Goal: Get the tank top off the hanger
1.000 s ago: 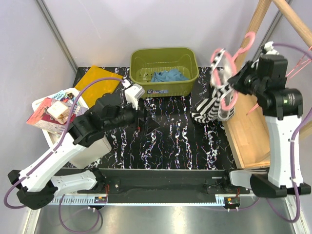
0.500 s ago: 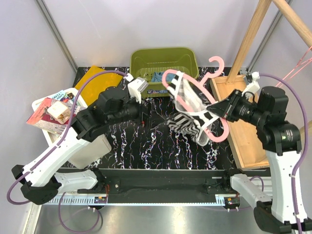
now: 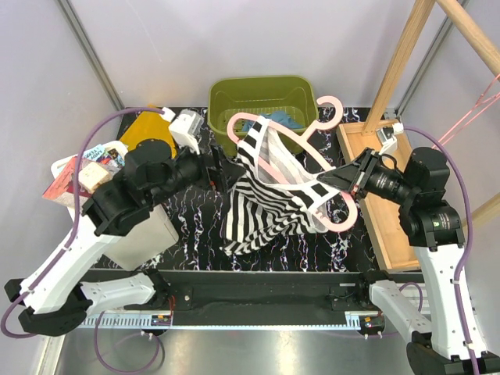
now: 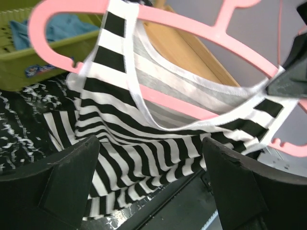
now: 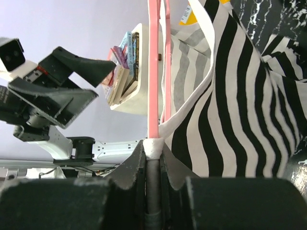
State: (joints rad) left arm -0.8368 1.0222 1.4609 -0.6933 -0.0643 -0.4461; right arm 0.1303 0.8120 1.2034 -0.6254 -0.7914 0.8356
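The hanger (image 5: 153,72) is held tilted above the table (image 3: 195,234) in front of the basket (image 3: 221,101). The tank top (image 3: 262,215) is still hung on it, with its hem draped onto the tabletop. The right wrist view shows the right gripper (image 5: 152,149) with its jaws clamped tight on one end of the hanger bar, where a white strap edge wraps it; books (image 5: 125,62) are seen beyond. The left wrist view shows a strap passing over the hanger's upper bar. It also shows the left gripper (image 4: 151,177) spread wide and holding nothing, the garment hanging just ahead of its fingers (image 4: 62,187). Compared with half a second earlier, hanger and garment have been carried leftward, up to the left gripper. The hanger is smooth pink plastic with notched ends, and the top is black-and-white striped knit with white binding. The table is black with white marbling, and the basket is slotted green plastic.
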